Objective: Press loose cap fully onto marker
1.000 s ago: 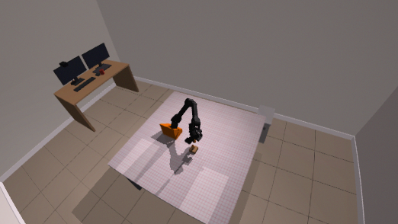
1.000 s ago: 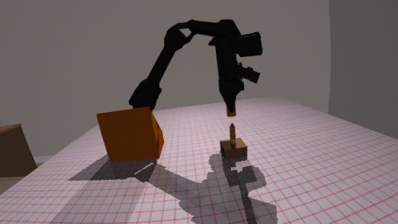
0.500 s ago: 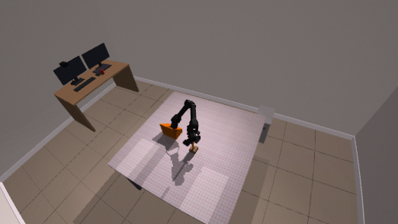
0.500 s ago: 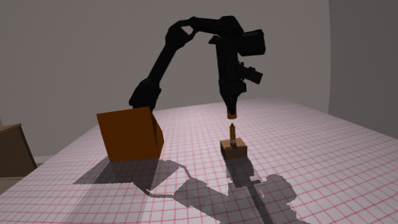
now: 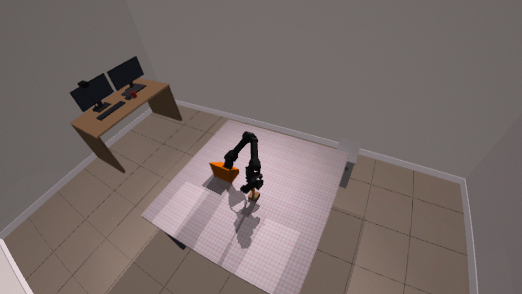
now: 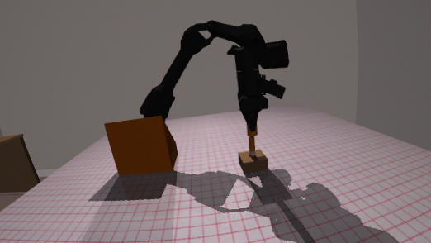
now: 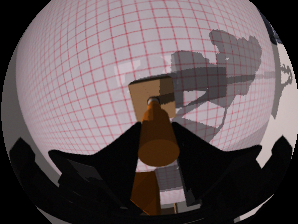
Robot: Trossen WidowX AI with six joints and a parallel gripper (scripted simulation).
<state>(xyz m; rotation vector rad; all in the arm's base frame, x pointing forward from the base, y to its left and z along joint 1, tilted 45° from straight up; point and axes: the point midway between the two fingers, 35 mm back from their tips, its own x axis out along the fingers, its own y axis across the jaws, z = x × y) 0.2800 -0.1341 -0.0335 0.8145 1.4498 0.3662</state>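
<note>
The holder block [image 5: 254, 197] [image 6: 253, 165] [image 7: 140, 94] stands on the pink-gridded table. The orange marker [image 6: 252, 145] [image 7: 152, 110] stands upright in it, with a grey band low down by the block. My gripper [image 6: 252, 126] [image 7: 156, 126] points straight down over the block and is shut on the orange cap [image 6: 252, 131] [image 7: 159, 151]. The cap is upright, in line with the marker, its lower rim at the marker's upper part. Much of the marker's barrel shows below the cap. The marker's tip is hidden, and how far it reaches inside the cap cannot be seen.
A large orange block [image 5: 223, 172] [image 6: 140, 146] [image 7: 145, 186] stands by the arm's base, left of the holder in the top and exterior views. A wooden desk [image 5: 120, 110] with monitors stands away from the table. The arm's shadow falls over the table beside the holder.
</note>
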